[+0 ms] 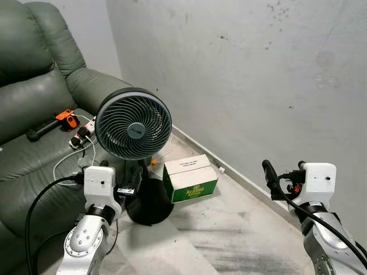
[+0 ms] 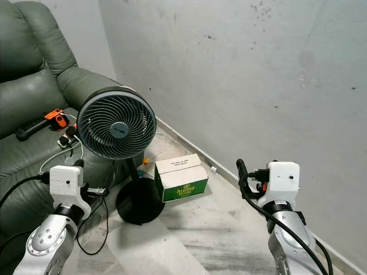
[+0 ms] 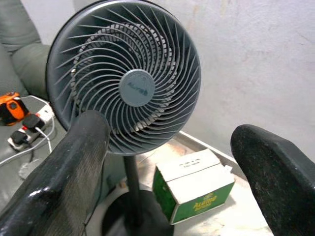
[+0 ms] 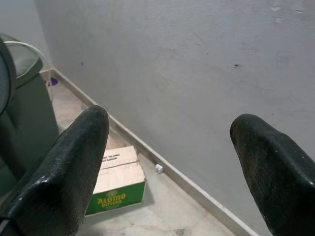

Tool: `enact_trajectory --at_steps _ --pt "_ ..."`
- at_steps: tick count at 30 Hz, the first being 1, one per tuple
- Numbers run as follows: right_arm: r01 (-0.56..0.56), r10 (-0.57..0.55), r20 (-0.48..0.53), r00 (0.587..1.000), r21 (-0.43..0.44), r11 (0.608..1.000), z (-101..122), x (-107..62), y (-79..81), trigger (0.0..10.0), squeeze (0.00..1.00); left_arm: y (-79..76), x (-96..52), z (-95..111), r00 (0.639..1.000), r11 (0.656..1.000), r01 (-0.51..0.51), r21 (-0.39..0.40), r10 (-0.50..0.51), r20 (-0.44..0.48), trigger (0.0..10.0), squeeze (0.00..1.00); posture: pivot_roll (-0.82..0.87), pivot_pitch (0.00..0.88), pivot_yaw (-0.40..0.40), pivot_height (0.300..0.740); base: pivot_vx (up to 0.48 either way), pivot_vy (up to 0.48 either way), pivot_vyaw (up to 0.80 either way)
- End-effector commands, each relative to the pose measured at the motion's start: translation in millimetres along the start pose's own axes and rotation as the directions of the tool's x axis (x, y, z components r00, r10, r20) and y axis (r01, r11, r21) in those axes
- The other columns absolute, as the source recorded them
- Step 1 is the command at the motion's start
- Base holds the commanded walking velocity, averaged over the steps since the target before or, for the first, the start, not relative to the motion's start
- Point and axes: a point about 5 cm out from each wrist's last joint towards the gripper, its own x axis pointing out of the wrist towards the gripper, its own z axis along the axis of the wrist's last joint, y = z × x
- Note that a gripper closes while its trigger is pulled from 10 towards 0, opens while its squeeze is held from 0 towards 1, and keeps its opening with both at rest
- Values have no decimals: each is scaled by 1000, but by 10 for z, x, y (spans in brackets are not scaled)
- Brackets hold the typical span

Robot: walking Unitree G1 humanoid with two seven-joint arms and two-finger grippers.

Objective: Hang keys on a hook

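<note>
A scuffed grey wall (image 1: 258, 86) and a pale marbled floor (image 1: 229, 229) are seen ahead. A green sofa (image 1: 34, 103) is met on the left. A standing fan (image 1: 133, 127) and a green-and-white box (image 1: 190, 178) are found in the way. The left hand (image 3: 167, 162) and right hand (image 4: 167, 162) are held wide, nothing gripped.

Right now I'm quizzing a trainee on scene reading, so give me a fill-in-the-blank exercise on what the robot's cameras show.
1. The fan stands on a round ____ base.
2. The box beside the fan is white and ____.
3. An orange tool lies on the ____.
4. Both the left gripper and the right gripper have their fingers ____.

Missing words: black; green; sofa; open
</note>
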Motion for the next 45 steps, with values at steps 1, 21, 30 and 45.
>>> enact_trajectory --at_steps 1,21,30,45 --pt "4 -4 -10 1000 7 1000 -9 16 3 10000 0 29 5 -25 1000 1000 -14 -20 14 -24 10000 0 -36 47 20 740 0 0 -800" --pt "17 -17 9 1000 16 1000 72 55 4 10000 0 24 56 -7 999 998 -18 -65 15 -38 10000 0 -43 59 20 740 0 0 -800" --pt "5 -5 12 1000 17 1000 85 64 20 10000 0 27 69 8 999 998 -19 -63 17 -31 10000 0 -43 65 19 740 0 0 -800" --pt "-22 21 18 1000 24 999 91 79 60 10000 0 45 86 -8 999 997 -26 -72 22 -50 10000 0 -37 60 18 740 0 0 -274"
